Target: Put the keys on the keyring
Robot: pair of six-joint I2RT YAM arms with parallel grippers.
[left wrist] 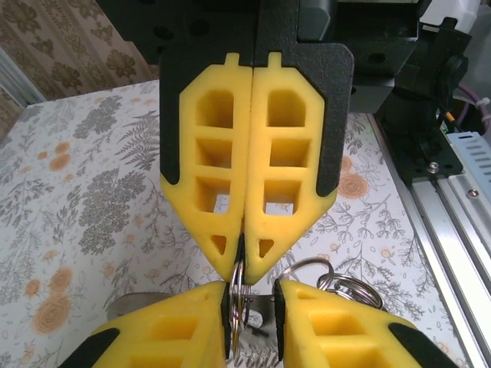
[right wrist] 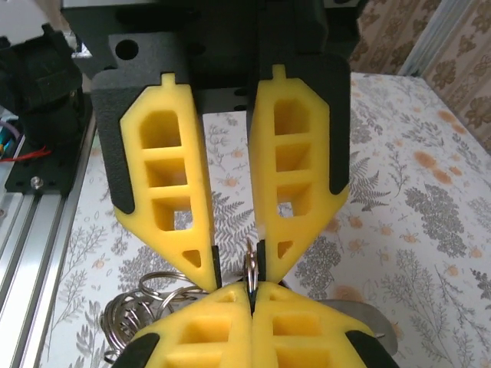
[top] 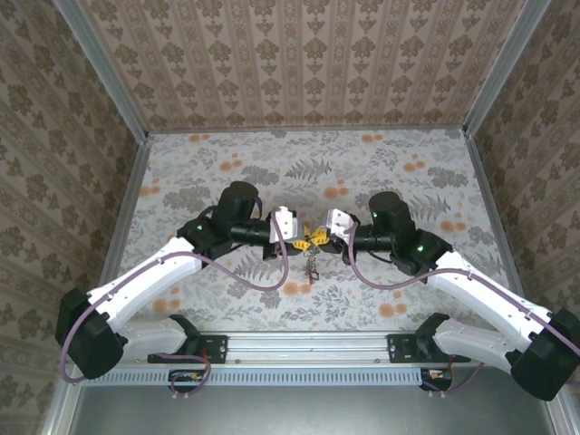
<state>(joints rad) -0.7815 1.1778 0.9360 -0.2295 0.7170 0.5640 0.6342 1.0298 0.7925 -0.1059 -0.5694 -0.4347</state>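
The thin grey metal keyring [right wrist: 250, 268] stands on edge in the air above the middle of the floral-printed table [top: 208, 163], between the two yellow-fingered pincers. A dark bunch of small keys [top: 311, 265] dangles at 6 o'clock from that meeting point, with a cluster of loose silver rings [right wrist: 146, 295] beside it.

The right gripper [right wrist: 252, 297] is clenched, fingers pressed flat together with the keyring's edge pinched between their tips. The left gripper [left wrist: 253, 297] is released: its fingers stand a little apart, the keyring in the gap and close against one finger.

The left arm reaches in from 8 o'clock and the right arm from 4 o'clock, both held level, with their fingertips nearly touching.
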